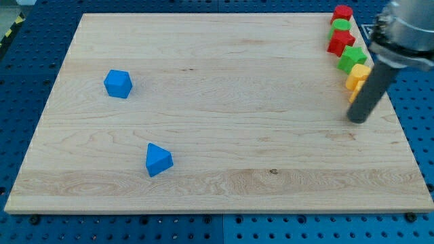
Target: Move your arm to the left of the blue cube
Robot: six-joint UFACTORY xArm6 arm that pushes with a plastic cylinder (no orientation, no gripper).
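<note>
Blue cube [118, 83] sits on the wooden surface [224, 88] near the view's left, turned a little so one corner points down. It has no long side. A blue wedge [159, 160] lies below it. My tip [357, 120] is far off at the view's right, just under the yellow block [357, 76]. I have no claw, just a rod.

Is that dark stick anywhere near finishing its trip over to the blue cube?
Nothing looks done yet. My tip sits at the wooden board's right edge, beside the row of red, green and yellow blocks. The blue cube lies far toward the view's left. Left: crossing almost the whole board to stop just left of that cube.
</note>
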